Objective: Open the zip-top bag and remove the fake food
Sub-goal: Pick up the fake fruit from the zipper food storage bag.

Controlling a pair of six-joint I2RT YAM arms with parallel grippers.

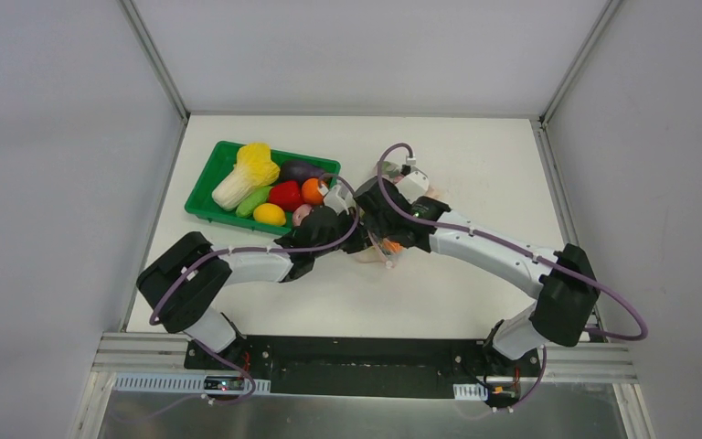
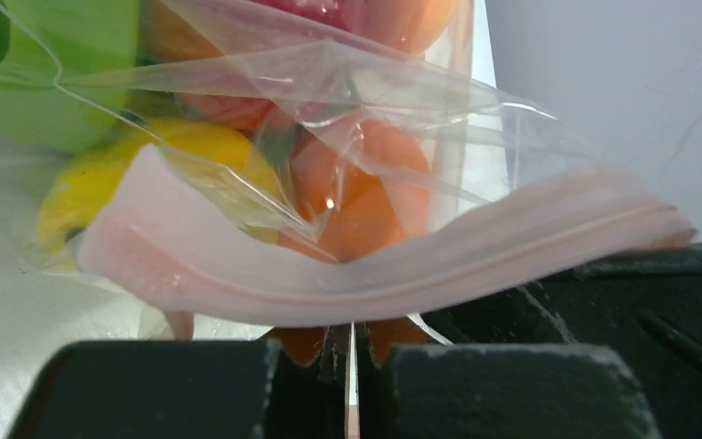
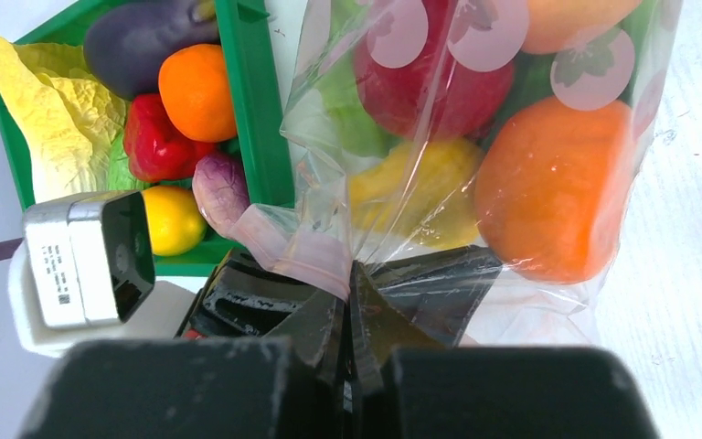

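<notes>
Two robot arms meet at the middle of a white surface [image 1: 475, 165], just right of a green tray [image 1: 203, 187] of plastic vegetables. The clear zip-top bag [image 3: 402, 183] lies there between them, the fake food [image 3: 553, 192] still inside: orange, red, yellow and green pieces. The left pincer [image 2: 351, 352] is shut at the bag's edge, with the pink zip strip [image 2: 402, 274] unpinched across its fingertips. The right pincer [image 3: 352, 320] is clenched on gathered film at that same pink edge.
</notes>
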